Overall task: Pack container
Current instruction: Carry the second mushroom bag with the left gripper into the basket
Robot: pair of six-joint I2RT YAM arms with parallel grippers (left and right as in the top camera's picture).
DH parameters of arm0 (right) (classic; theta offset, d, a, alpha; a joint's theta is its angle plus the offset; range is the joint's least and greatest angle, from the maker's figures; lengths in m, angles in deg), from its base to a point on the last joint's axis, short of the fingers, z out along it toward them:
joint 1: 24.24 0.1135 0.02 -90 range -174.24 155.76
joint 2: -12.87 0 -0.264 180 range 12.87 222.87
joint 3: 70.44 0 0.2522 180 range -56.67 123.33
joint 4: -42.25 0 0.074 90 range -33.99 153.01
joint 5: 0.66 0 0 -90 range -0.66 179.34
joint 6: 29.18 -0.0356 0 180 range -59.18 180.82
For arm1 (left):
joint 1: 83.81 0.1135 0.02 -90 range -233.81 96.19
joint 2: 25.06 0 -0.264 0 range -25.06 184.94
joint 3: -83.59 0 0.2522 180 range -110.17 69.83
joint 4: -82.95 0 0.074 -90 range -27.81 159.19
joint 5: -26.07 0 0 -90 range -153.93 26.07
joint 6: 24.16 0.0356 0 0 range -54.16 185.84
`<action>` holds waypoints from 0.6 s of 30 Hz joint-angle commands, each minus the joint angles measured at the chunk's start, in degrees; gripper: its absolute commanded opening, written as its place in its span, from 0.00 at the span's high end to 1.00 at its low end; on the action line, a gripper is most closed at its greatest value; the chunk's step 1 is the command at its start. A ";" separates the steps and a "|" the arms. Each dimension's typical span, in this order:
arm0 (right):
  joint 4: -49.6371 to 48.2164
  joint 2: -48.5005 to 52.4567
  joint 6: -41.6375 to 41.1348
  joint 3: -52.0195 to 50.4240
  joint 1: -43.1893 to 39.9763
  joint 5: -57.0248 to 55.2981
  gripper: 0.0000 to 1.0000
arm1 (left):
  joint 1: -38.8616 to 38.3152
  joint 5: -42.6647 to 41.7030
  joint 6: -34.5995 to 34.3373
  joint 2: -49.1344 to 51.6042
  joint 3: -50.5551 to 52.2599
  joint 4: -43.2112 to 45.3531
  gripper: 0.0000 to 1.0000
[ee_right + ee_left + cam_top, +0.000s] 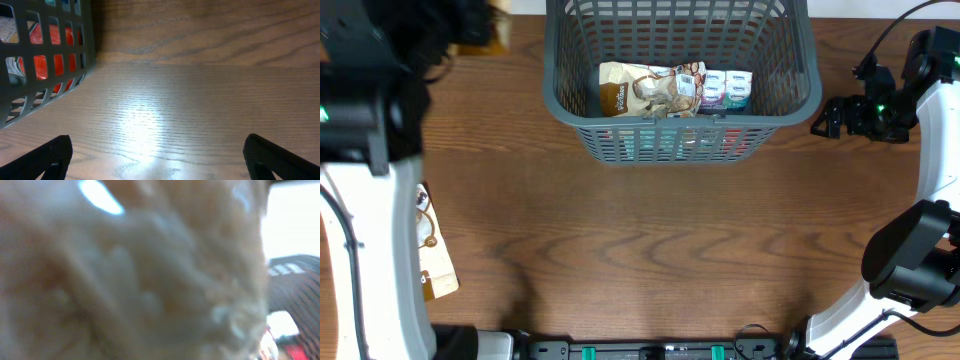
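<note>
Sitting at the far middle of the bench (650,250), the container (670,140) is a dark grey basket with lattice walls, its far edge cut off by the top of the overhead view. On its floor lie a tan and brown packet (635,90) and, touching it on the robot's right, a few white packets (725,88) with teal and purple labels. Something red (37,32) shows through the mesh of the near wall; what it is cannot be told.

The right wrist view catches one corner of the container near the right end effector (157,145), whose two dark fingers (55,155) stand wide apart at the lower corners of the frame, with only bare wood between them and nothing held. From overhead it hangs just beside the container's right wall, pointing towards it.

The left end effector (470,25) is a dark, blurred shape at the far left corner, well apart from the container, with a tan patch at its edge. The left wrist view is filled by a pale, out-of-focus surface (150,280) pressed close to the lens, so I cannot tell how far these fingers are open or whether they hold anything.

Another tan packet (432,245) lies flat on the bench at the left, partly hidden by the left arm (370,200).
</note>
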 commanded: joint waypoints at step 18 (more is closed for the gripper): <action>0.31 -0.28 0.90 -0.20 0.15 0.50 0.01 | -22.38 -0.96 48.94 27.82 0.76 -1.07 0.94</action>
